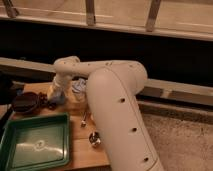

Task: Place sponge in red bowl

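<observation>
My white arm (112,100) reaches from the lower right across the wooden table (75,145) to its far left part. The gripper (54,96) hangs low there, just right of a dark brown-maroon bowl (25,102). A small blue-grey shape shows right at the arm's end. I cannot tell whether it is the gripper itself or something gripped or only touched, nor whether the gripper is open. The red bowl is hidden or out of view.
A green tray (35,145) lies at the table's front left. A pale blue crumpled packet (78,86) lies behind the arm. A metal utensil (84,119) and a small metal cup (94,139) rest close to the arm's base. A dark wall with a ledge runs behind.
</observation>
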You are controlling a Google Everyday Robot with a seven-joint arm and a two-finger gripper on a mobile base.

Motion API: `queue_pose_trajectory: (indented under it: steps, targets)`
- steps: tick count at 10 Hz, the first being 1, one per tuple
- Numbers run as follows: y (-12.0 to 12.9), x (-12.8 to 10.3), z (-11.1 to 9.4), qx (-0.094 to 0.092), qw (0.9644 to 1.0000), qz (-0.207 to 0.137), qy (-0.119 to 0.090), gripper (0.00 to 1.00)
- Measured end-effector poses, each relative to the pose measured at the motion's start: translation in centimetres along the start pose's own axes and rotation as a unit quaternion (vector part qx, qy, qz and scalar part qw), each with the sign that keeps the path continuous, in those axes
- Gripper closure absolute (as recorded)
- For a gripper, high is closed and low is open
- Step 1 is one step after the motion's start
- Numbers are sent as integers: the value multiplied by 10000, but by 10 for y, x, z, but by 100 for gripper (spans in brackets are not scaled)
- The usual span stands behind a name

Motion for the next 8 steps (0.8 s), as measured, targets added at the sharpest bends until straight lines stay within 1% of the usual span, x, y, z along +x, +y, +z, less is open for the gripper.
queue_pose_trajectory:
  steps: [2,3,6,7,8]
  targets:
    - [5,-2,3,198,9997,-118,77,36]
    - [6,-2,4,272,9995,-152,95,42]
    - [2,-3,-2,413,9990,-126,65,71]
    - [1,-3,-4,431,9990,-115,48,79]
    - [0,-4,-8,456,9989,-102,5,94]
